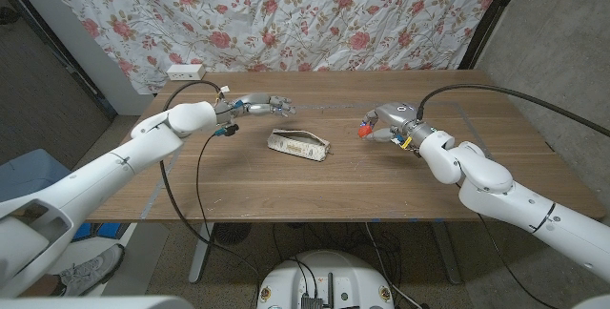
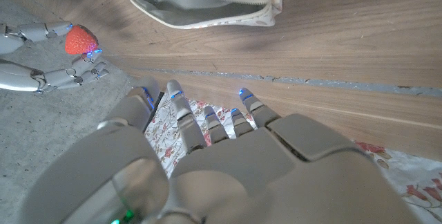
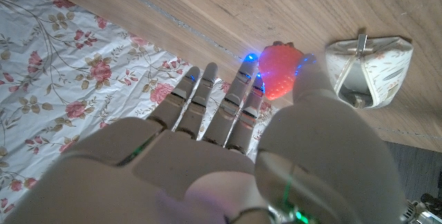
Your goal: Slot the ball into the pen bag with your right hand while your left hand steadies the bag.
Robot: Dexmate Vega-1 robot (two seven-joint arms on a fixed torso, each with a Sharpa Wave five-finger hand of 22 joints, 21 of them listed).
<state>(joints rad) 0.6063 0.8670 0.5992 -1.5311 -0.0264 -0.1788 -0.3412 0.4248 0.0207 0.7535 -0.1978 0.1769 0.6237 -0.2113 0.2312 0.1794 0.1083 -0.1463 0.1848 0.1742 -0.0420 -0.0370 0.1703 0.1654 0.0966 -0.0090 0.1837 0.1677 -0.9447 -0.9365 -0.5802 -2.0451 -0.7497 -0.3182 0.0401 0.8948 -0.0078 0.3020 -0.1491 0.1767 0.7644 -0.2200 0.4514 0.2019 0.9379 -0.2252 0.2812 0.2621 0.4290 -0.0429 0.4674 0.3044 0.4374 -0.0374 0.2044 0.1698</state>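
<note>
Fingers and thumb of the right hand [image 1: 383, 124] pinch a small red ball [image 1: 363, 130], which looks like a strawberry, with a dimpled skin and a bit of green at one end. In the head view the right hand sits over the right half of the worktop [image 1: 496, 133], with the ball at its tip, pointing toward the pen bag [image 1: 299, 143]. The right wrist view shows the ball [image 3: 281, 70] pressed between the thumb and the fingertips [image 3: 246, 66], and the pen bag [image 3: 369, 70] just beyond it, seen end-on with its zipper pull sticking out.

The pen bag is pale with a faint print and lies on its side near the middle of the worktop, well apart from both hands. In the left wrist view its mouth [image 2: 202, 4] is unzipped and gapes open, showing a grey lining.

The left hand [image 1: 264, 107] is over the worktop to the left of the bag and behind it, fingers stretched out and apart, holding nothing and not touching the bag.

A flowered curtain [image 1: 286, 13] hangs behind the worktop, and a white power strip [image 1: 186, 72] lies at its far left corner.
</note>
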